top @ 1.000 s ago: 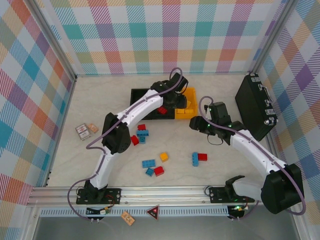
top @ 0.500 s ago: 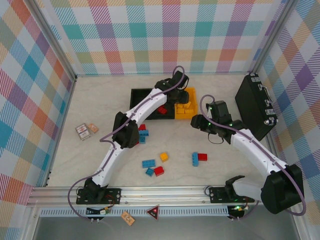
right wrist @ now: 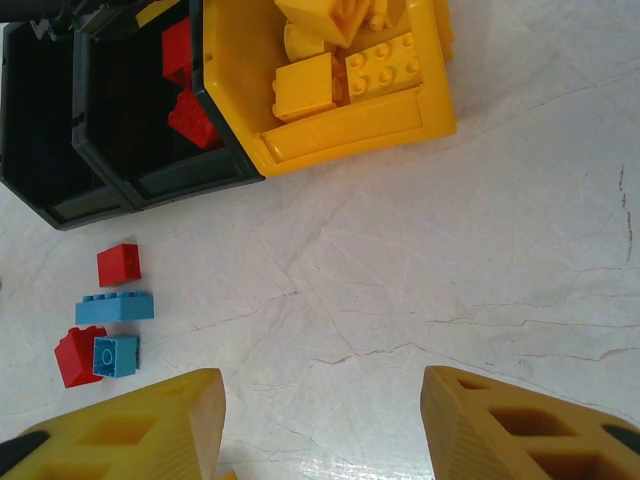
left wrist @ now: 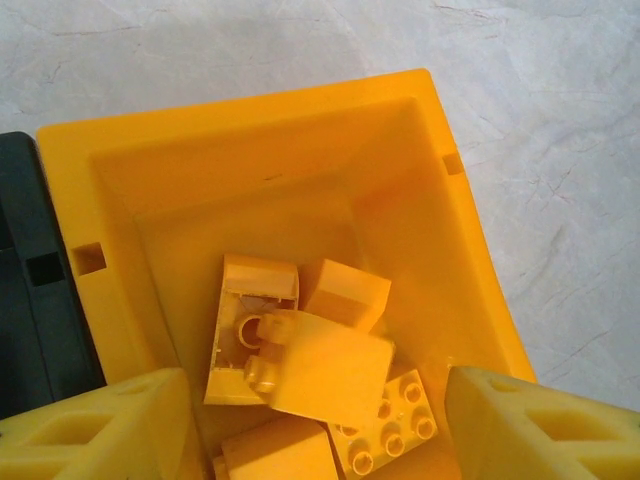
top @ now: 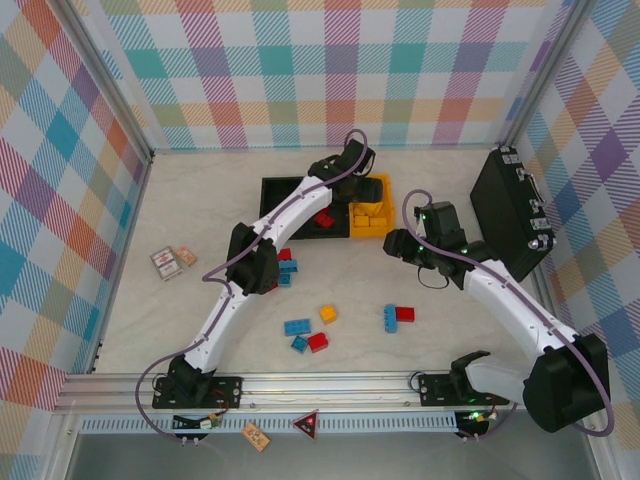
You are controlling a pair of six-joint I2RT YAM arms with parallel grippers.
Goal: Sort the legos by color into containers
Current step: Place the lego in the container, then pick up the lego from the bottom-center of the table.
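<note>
Left pincer (left wrist: 320, 420) has just sprung apart above the yellow bin (left wrist: 250, 130) and now grips nothing. A yellow brick (left wrist: 330, 370) lies tilted on the pile inside, so I judge one more yellow piece sorted. Right pincer (right wrist: 325, 420) hangs released and empty over the counter (right wrist: 480, 230) just in front of that bin, and loose bricks (top: 297, 327) wait nearer the arms. No writing is readable, and the cards (top: 165, 262) far left of the bin are too small.
</note>
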